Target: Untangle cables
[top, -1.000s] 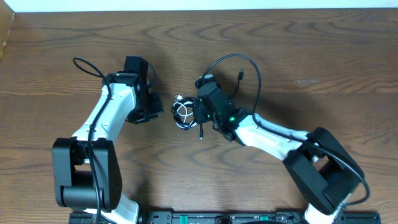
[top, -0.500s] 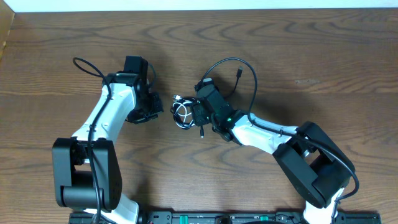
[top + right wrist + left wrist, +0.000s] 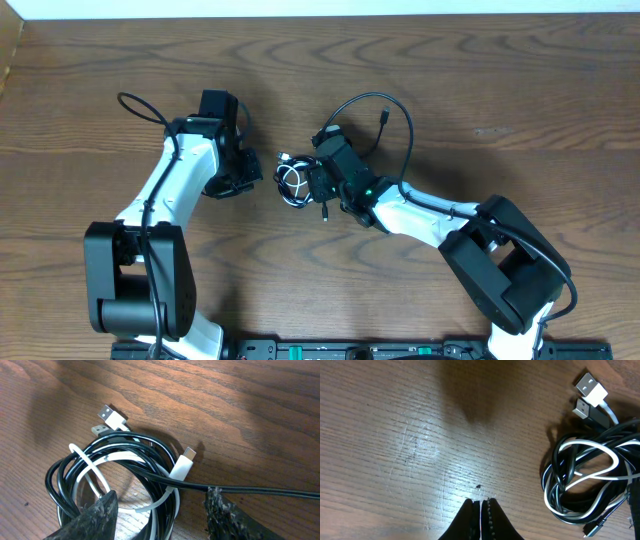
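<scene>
still wound into one small coil [image 3: 295, 183], black cable [image 3: 115, 440] and white cable [image 3: 90, 467] looped through each other, flat on the table [image 3: 500, 80] between the two arms, plugs [image 3: 111, 416] poking out at the coil's edge. no loop pulled free yet, so untangling judged barely begun.

right side straddled now by the right gripper [image 3: 157, 510]: jaws parted, one finger over the coil's middle, the other just outside its right side, nothing pinched between them, one black strand running out past the right-hand finger. wider than a second ago, and leaned in closer over the coil, with the arm's base swung round; no further shift in the last half second. reads as a release or a reset of grip rather than a pull, with the coil left where it was.

off to the other side, just clear of the coil, the left gripper [image 3: 481, 510]: fingers pressed together on nothing, low over bare wood, no shift at all.

likely next: closing on a single strand, since grabbing the whole coil would only drag it.
</scene>
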You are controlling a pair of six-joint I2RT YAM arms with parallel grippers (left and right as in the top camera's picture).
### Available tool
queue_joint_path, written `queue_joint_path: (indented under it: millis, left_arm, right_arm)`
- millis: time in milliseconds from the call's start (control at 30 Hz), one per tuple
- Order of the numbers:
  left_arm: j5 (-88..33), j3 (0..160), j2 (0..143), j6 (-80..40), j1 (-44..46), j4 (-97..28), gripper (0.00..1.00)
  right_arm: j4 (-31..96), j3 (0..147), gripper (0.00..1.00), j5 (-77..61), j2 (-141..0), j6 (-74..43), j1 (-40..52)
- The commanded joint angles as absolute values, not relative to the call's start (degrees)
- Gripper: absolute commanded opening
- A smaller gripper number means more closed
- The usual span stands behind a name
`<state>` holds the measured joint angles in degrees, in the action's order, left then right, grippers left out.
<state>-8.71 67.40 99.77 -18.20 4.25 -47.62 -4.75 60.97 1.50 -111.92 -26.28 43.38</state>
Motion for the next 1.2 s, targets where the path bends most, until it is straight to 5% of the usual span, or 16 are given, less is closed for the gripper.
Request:
queue_joint_path:
  millis: [0, 333, 1167]
  left_arm:
    - [-8.58, 67.18, 99.92, -18.33, 4.38, -47.66, 0.09]
    - [-8.58, 67.18, 99.92, -18.33, 4.38, -47.62, 0.09]
    - [-8.6, 67.18, 99.92, -18.33, 4.38, -47.46, 0.09]
  right_arm:
    - [-4.97, 61.01, 0.54, 1.34, -112.42, -26.3, 43.62]
    - [-5.78, 61.01, 0.63, 1.34, -113.12, -26.3, 43.62]
    - [-6.61, 61.01, 0.63, 1.39, -113.58, -26.28, 43.59]
